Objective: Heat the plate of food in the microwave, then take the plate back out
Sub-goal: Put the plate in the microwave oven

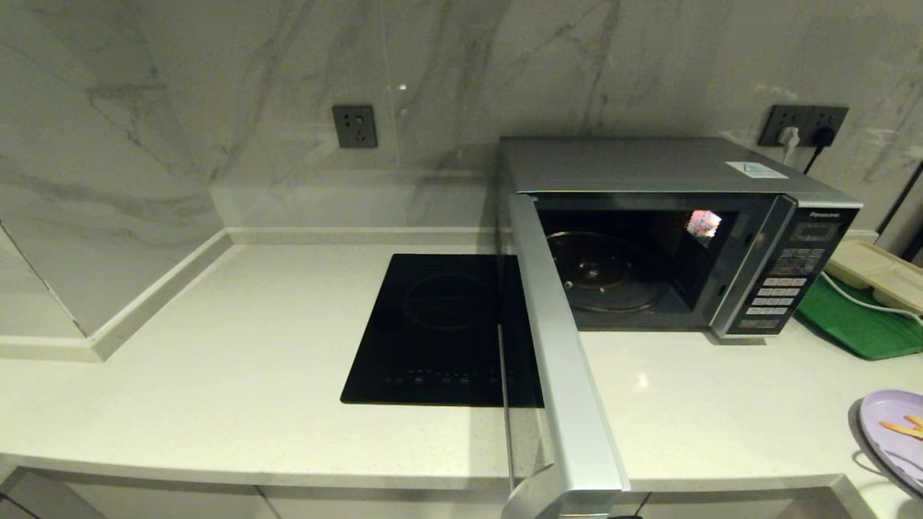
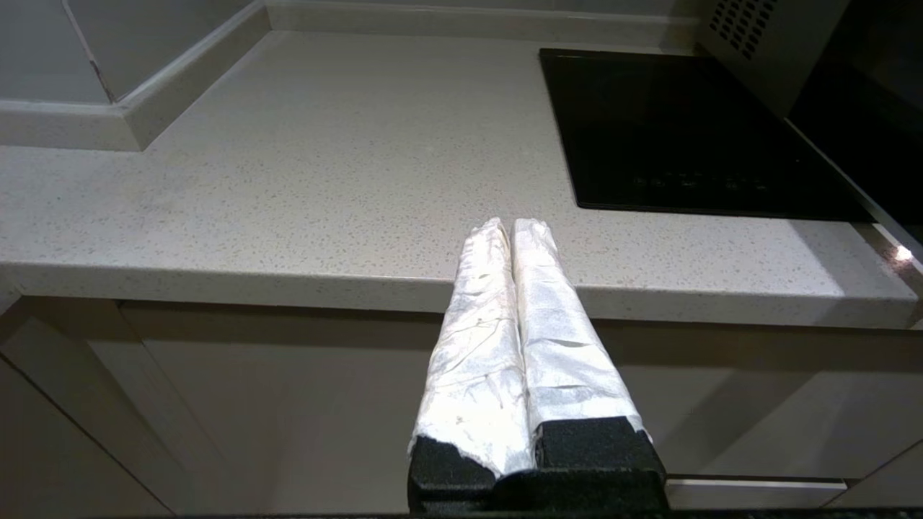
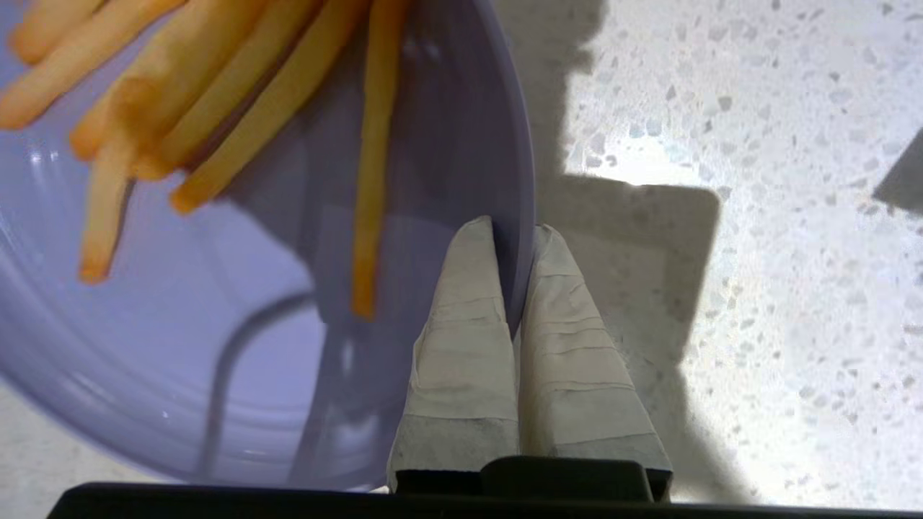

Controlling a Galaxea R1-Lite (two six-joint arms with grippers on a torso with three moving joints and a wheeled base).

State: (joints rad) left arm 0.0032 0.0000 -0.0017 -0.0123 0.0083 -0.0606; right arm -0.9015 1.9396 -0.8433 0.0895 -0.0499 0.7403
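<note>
From my head, the microwave [image 1: 678,238] stands at the far right of the table [image 1: 238,375] with its door [image 1: 562,375] swung wide toward me, the glass turntable [image 1: 602,277] bare inside. The plate of fries [image 1: 894,432] shows only at the near right edge, resting flat on the table, well apart from the cavity. The open door juts out between the cooktop [image 1: 440,331] and the plate's path; if I swing in too low or too far left, the rim could strike it.

From my left wrist, my left tool [image 2: 512,231] hangs off the near edge of the table, fingers pressed together on nothing, parked.

From my right wrist, my right tool [image 3: 513,234] pinches the plate's rim, one finger inside and one outside. The hold is a thin bite at the edge only, so I judge the plate could pivot or slip. The fries [image 3: 216,108] lie loose toward the other side; any tilt or a jerk could slide them off onto the table.
</note>
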